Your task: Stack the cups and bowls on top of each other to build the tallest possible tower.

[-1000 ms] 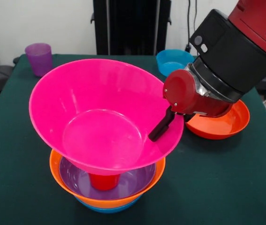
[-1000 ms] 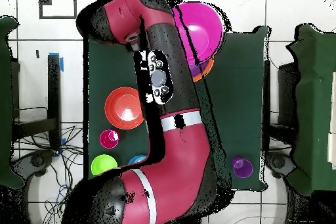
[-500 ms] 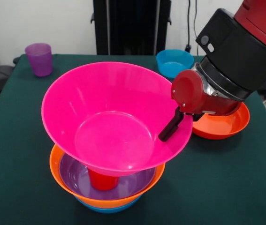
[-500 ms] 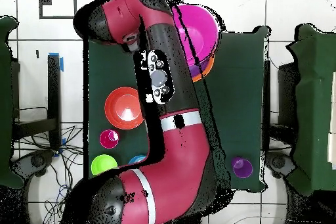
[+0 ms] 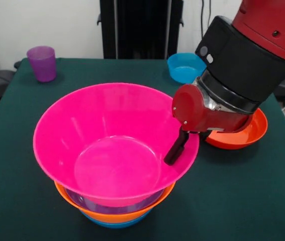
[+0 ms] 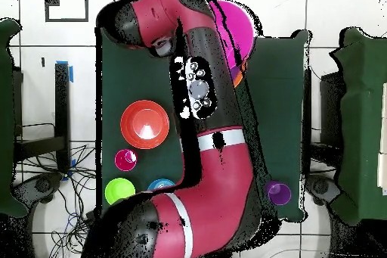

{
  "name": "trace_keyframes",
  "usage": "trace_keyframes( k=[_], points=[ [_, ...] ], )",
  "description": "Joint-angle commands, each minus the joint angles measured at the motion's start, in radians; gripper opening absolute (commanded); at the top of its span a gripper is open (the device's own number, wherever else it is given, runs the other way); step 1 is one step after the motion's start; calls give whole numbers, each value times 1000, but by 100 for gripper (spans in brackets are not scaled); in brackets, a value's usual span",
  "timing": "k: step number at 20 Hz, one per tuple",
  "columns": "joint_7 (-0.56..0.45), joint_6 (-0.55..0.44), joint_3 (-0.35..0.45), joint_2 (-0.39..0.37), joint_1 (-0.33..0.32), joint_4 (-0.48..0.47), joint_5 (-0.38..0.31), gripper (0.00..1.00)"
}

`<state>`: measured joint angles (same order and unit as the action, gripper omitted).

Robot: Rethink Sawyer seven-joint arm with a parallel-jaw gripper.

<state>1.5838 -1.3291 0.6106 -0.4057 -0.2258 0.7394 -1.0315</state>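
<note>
The big pink bowl [image 5: 114, 143] is held above the tower [image 5: 114, 213], over the orange bowl [image 5: 117, 216] and the blue bowl [image 5: 113, 224]; the gripper [image 5: 175, 150] pinches the pink bowl's rim at 3 o'clock, with one black finger [image 5: 175, 148] inside the bowl; the red-orange bowl [image 5: 243, 135] is just behind the arm [image 5: 243, 55]; the purple cup [image 5: 42, 63] stands at 10 o'clock on the green table [image 5: 243, 201]; a small blue bowl [image 5: 185, 67] is at 1 o'clock.

Seven bowls [image 5: 107, 130] [image 5: 113, 217] [image 5: 147, 202] [image 5: 113, 224] [image 5: 243, 135] [image 5: 185, 67] [image 6: 119, 191], three cups [image 5: 42, 63] [image 6: 125, 160]
</note>
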Motion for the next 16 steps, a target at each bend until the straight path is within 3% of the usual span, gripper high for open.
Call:
trace_keyframes(
  k=[1,16],
  points=[
    [-125,95,-50,24,-47,110,28,0],
    [-102,60,-118,-8,-2,120,56,0]
  ],
)
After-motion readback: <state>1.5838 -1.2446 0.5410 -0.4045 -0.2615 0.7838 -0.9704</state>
